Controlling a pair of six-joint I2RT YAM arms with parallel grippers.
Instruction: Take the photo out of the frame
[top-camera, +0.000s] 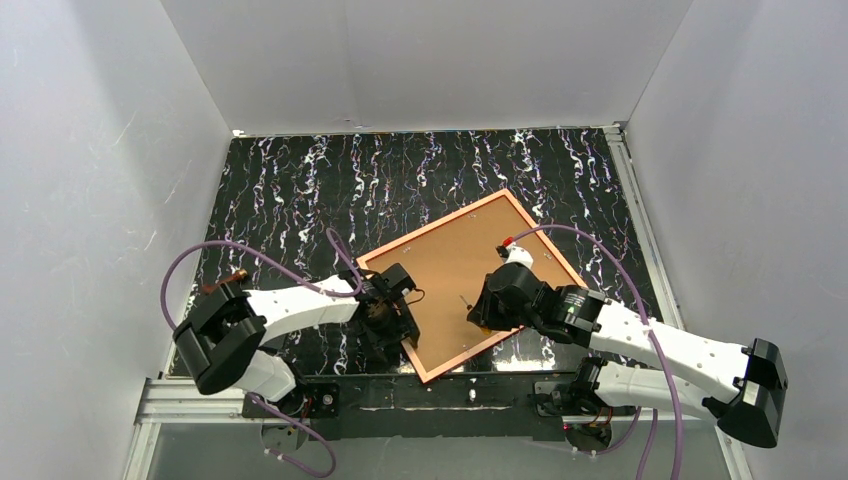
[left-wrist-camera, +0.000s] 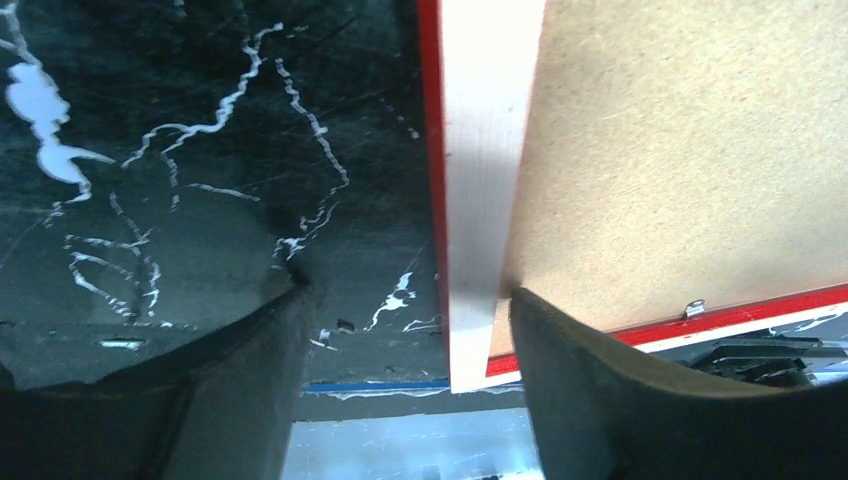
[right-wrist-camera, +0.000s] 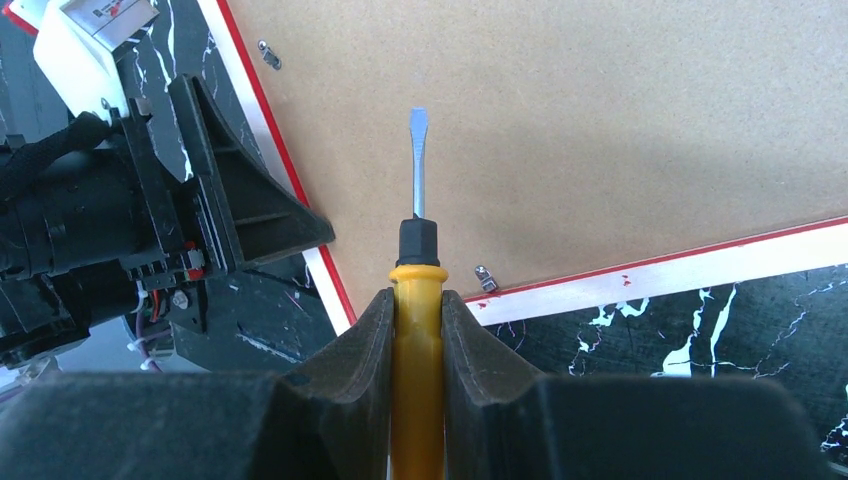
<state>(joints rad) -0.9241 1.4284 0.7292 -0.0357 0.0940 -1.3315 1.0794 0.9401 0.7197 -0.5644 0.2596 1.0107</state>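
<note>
White links (top-camera: 300, 305), black joints (top-camera: 222, 340), purple cables (top-camera: 230, 243)

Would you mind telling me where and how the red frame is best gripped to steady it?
Probably the rim of the frame along its near-left edge, from above. It lies flat, back up, so only that narrow rim gives fingers two sides. The open left gripper straddles it there, leaving the backing board free for the screwdriver in the right gripper.
</note>
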